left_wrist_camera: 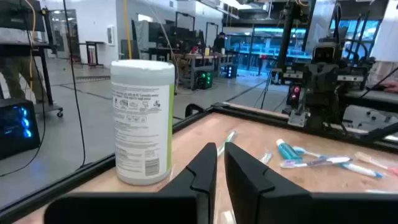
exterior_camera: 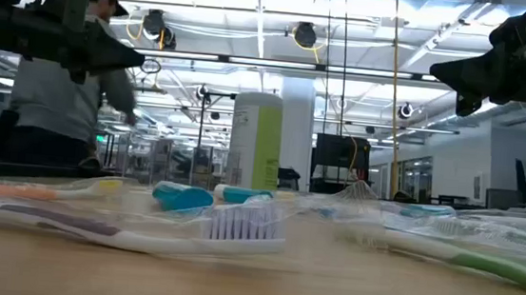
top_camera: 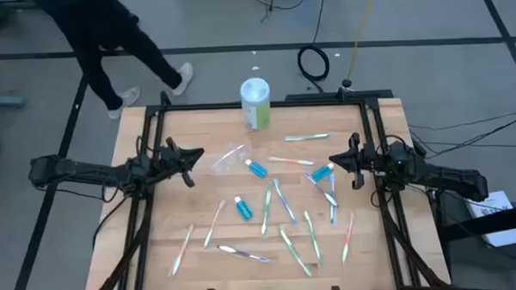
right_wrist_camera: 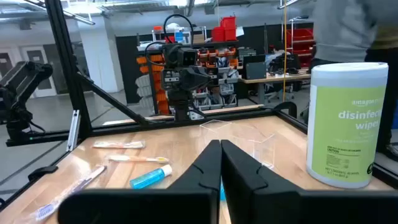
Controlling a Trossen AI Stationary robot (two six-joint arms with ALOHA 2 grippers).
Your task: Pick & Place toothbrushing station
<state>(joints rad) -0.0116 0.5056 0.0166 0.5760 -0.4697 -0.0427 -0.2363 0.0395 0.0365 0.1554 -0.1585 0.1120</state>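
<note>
The toothbrushes (top_camera: 277, 200) are scattered flat over the middle and near half of the wooden worktop (top_camera: 166, 230), w/ 1 up by the far side (top_camera: 307, 137). My guess: super light, stiff handles, prob slippery plastic that'll skate on the wood, so pinch mid-handle, across the narrow way, not at the bristles. Count from the high view is approx 13, but some overlap so don't quote me.

Blue tubes: I see 3, 1 beside the clear container (top_camera: 257, 168), 1 lower down (top_camera: 243, 208), 1 over on the right (top_camera: 322, 172) tangled w/ brushes. Small, squishy I'd guess, grab round the middle.

1 clear plastic container (top_camera: 228, 158) lying left of center. Looks thin and crinkly, would crush easy, so go gentle on a wall or rim.

Also 1 wipes canister (top_camera: 256, 103) standing upright at the far edge, not part of the set afaict.

Left pincer (top_camera: 189, 156) hovers at the left side, fingers nearly closed w/ just a sliver between, holding nothing. Right pincer (top_camera: 334, 159) at the right side, same deal, almost shut and empty. A person (top_camera: 108, 38) is walking past beyond the far left corner.
</note>
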